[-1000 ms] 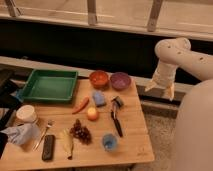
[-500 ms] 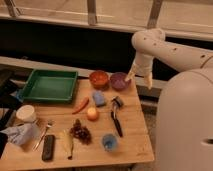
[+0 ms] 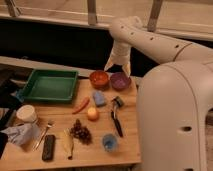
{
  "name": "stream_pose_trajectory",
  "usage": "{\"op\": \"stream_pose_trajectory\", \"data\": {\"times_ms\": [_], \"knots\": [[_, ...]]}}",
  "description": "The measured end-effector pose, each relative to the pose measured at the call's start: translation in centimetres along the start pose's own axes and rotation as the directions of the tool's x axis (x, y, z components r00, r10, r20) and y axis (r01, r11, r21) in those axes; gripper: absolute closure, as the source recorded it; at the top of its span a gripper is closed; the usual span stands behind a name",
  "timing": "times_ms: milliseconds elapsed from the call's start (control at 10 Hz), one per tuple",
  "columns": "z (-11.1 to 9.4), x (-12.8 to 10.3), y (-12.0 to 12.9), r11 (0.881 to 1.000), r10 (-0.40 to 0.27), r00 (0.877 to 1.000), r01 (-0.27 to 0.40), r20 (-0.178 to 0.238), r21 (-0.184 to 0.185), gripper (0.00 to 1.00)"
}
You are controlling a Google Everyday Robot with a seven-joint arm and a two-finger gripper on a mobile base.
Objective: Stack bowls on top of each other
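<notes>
The orange-red bowl (image 3: 99, 79) and the purple bowl (image 3: 120, 80) sit side by side, close together, at the back edge of the wooden table (image 3: 130, 150). Both are upright and look empty. My gripper (image 3: 117, 68) hangs from the white arm high above the purple bowl. Its fingers (image 3: 108, 65) are spread open and hold nothing.
A green tray (image 3: 50, 86) stands at the back left. A blue sponge (image 3: 99, 98), red chili (image 3: 81, 105), an orange fruit (image 3: 93, 114), black brush (image 3: 116, 119), grapes (image 3: 80, 131), blue cup (image 3: 110, 142), banana (image 3: 67, 143), remote (image 3: 48, 147) and white container (image 3: 26, 114) lie on the table.
The arm has swung from the right side leftward and the gripper has come over the purple bowl. The bowls and the other objects have not moved.
</notes>
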Motion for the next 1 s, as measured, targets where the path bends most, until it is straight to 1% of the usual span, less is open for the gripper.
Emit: {"op": "stream_pose_trajectory", "data": {"times_ms": [500, 600, 700, 800, 900, 1000], "knots": [[0.1, 0.1, 0.1, 1.0, 0.002, 1.0, -0.002, -0.003, 0.002, 0.22], [0.1, -0.4, 0.3, 1.0, 0.025, 0.999, -0.025, 0.025, 0.002, 0.22], [0.0, -1.1, 0.7, 0.999, 0.051, 0.997, -0.05, 0.055, -0.007, 0.22], [0.1, -2.1, 2.0, 0.996, 0.087, 0.993, -0.085, 0.082, -0.033, 0.22], [0.4, -3.0, 3.3, 0.991, 0.126, 0.987, -0.121, 0.099, -0.055, 0.22], [1.1, -3.8, 4.5, 0.987, 0.154, 0.982, -0.148, 0.107, -0.067, 0.22]]}}
